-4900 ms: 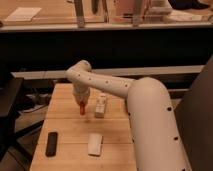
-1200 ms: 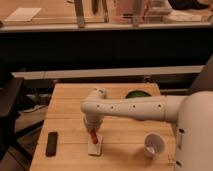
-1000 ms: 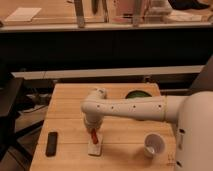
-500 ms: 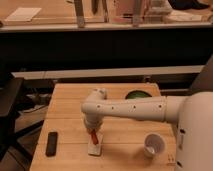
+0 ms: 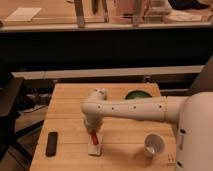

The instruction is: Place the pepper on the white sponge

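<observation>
A wooden table fills the middle of the view. A flat black rectangle lies near its front left edge. A green bowl sits near the far right edge, partly hidden. A white cup stands near the front right, open end facing up. A dark chair stands just left of the table. Behind, a pale sheet lies on a raised counter

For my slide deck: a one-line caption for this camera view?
Robot gripper holds a red pepper over the white sponge on a wooden table.
</observation>
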`<state>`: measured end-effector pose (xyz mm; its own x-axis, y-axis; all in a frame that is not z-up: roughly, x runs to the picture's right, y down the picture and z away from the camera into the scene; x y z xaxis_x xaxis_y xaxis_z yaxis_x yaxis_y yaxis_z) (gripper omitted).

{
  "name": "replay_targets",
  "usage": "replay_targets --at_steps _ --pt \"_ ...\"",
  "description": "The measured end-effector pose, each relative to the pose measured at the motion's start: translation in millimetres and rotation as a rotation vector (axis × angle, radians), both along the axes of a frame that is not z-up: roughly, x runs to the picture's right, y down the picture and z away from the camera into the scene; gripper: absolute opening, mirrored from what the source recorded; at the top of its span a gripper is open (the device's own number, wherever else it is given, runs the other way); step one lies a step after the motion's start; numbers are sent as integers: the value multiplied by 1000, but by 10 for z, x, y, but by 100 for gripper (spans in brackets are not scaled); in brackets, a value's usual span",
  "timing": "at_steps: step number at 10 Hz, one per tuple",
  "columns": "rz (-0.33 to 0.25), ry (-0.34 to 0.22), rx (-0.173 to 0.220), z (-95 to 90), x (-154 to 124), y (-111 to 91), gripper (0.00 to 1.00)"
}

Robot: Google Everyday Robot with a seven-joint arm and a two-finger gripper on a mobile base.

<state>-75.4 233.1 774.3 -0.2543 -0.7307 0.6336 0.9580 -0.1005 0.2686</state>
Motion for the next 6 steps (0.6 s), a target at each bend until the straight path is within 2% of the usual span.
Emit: replay_targets --at_steps 4,6 --pt "-3 -5 0 -5 0 17 12" --pt "-6 -9 0 -9 0 25 18"
